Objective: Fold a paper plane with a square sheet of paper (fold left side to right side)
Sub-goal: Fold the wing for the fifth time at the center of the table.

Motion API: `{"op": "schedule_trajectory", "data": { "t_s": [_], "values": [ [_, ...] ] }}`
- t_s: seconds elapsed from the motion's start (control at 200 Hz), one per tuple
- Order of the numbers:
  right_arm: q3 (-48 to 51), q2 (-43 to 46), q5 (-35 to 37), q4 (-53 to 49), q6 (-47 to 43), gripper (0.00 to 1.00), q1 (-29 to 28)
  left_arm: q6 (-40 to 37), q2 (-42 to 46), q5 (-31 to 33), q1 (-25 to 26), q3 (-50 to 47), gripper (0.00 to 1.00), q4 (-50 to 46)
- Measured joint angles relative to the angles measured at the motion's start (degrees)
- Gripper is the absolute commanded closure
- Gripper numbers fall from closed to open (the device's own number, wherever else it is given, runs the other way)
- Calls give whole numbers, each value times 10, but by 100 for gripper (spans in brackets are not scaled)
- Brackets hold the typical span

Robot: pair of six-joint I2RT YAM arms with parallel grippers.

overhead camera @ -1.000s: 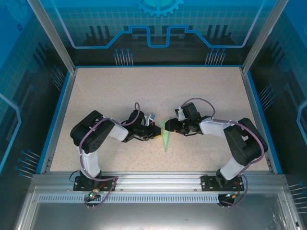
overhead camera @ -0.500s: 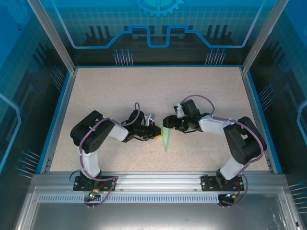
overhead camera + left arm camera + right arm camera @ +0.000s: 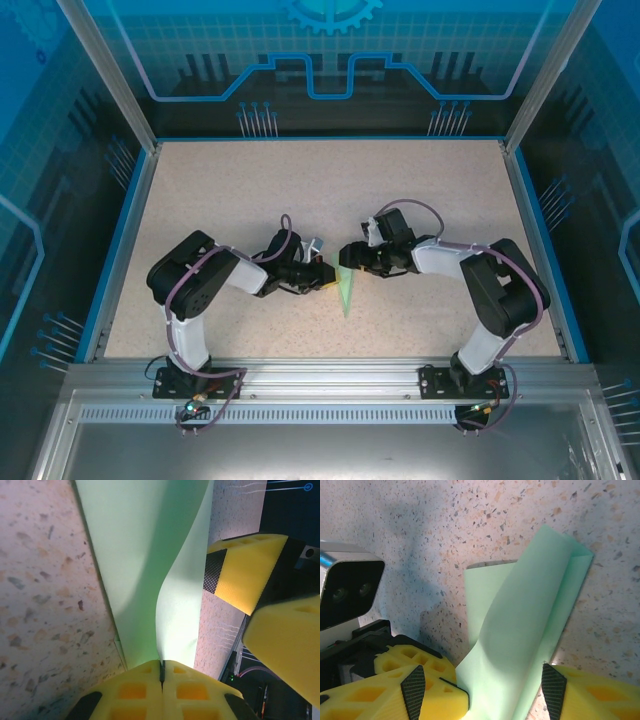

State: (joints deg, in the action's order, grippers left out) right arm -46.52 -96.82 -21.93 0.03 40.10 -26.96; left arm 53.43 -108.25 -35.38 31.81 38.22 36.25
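While both arms are reaching toward the middle of the speckled counter (image 3: 230, 190), the paper plane (image 3: 346, 292) is lying just below the centre of the overhead frame. It is showing as a narrow pale green dart with its point aiming at the bottom edge. The left tool (image 3: 327, 274) is reaching in from the left of that frame and the right tool (image 3: 347, 257) from the right. The two are meeting at the wide upper end of the paper.

In the left wrist view, the left tool's yellow fingers (image 3: 135, 692) are pressing tight together at the bottom centre, and they are pinching the edge of a raised flap. That flap is curving up and away from the lower layer, which is lying flat on the counter toward the upper left of the frame. At the right of the same view the right tool's two fingers are standing clearly apart.

In the right wrist view, the right tool's fingers (image 3: 580, 692) are sitting in the bottom corners. They are gaping wide, with the lifted flap rising between them toward the upper right, where the folded layers are ending in a blunt corner. The right tool is gripping nothing, though its right-hand pad may be just brushing the paper's edge.
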Motion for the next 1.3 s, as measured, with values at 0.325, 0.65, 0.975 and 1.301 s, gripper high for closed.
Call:
{"op": "schedule_trajectory", "data": {
  "t_s": [0.325,0.65,0.975,1.301],
  "values": [
    [-5,-13,-2,0,0,34,0,0,0,0,0,0,100,0],
    [-9,-15,-2,0,0,34,-1,-3,0,0,0,0,100,0],
    [-25,-29,3,-17,0,34,-3,-11,0,0,0,0,100,-2],
    [-52,-42,9,-56,-14,34,-4,-15,-1,2,0,12,100,-16]
  ]
}}
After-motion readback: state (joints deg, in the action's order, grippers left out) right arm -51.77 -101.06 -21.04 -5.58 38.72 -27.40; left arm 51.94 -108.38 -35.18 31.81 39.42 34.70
